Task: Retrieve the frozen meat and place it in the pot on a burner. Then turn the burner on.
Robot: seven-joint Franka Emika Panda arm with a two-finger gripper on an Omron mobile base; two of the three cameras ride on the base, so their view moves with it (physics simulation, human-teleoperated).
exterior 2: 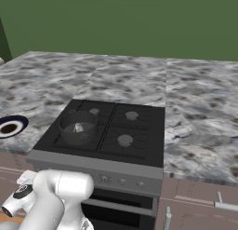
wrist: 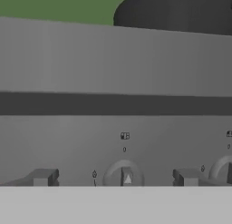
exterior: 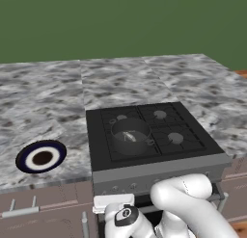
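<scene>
The pot (exterior: 130,135) sits on the front left burner (exterior: 126,138) of the black cooktop (exterior: 193,136), upright and centred on its grate. A small pale lump, taken to be the frozen meat (exterior: 129,135), lies inside it on the bottom; the right base view shows the same pale patch in the pot. On that evidence the placing is judged done and the step in hand is turning the burner on.

The arm is folded low in front of the stove, its hand close to the grey control panel (exterior: 159,177). In the hand view the gripper (wrist: 115,180) stands open, one finger (wrist: 43,177) to each side of a round knob (wrist: 124,175), apart from it, with a second knob (wrist: 225,171) at the right edge.

Judgement: the straddled knob appears to be towards the left of the row, but which burner it serves cannot be confirmed, as the small marking above it is too blurred to read. To do this well, the hand should advance straight until the fingers bracket the knob's body, close squarely, then rotate about the knob's own axis. An off-centre grip risks slipping off. The plate (exterior: 41,156) on the tabletop (exterior: 48,97) lies well clear.
</scene>
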